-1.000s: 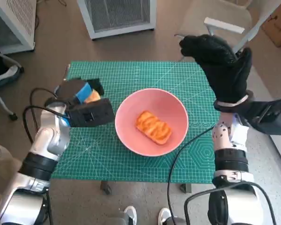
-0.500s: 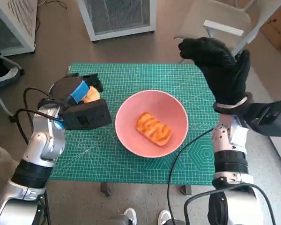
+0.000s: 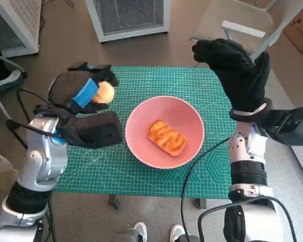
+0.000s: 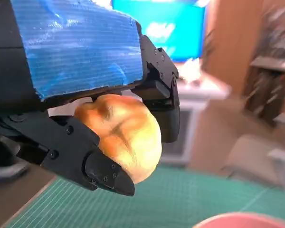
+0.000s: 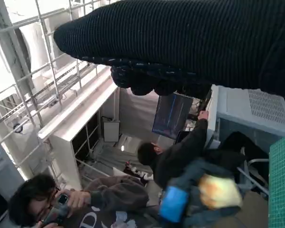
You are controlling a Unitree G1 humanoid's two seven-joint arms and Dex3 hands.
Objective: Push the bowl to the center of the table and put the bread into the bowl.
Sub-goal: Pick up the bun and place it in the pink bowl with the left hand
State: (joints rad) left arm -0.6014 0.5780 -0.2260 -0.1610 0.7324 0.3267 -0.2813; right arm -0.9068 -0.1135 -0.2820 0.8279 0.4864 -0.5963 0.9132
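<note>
A brown floor is surrounding the small desk, which is lying under a green cutting mat; a white grilled unit is standing beyond it, and a pale chair is sitting at the far right corner. In the head view the pink bowl is resting near the middle of the mat, with a glazed, golden pastry lying inside it. The left hand is hovering over the mat's far left corner, to the left of the bowl and apart from it, its fingers grasping a round bread roll. The right hand is raised above the desk's far right corner with its fingers curled in, holding nothing.

In the left wrist view the blue-taped left hand is filling the upper left, and its black fingers are clamping the bread roll from both sides above the green mat; a sliver of the pink bowl is showing at the edge. The background is blurred.

In the right wrist view the gloved right hand is stretching as a dark band, fingers folded under and empty. Beyond it, two people are sitting by a white shelf, and the left hand is showing blurred with the bread roll.
</note>
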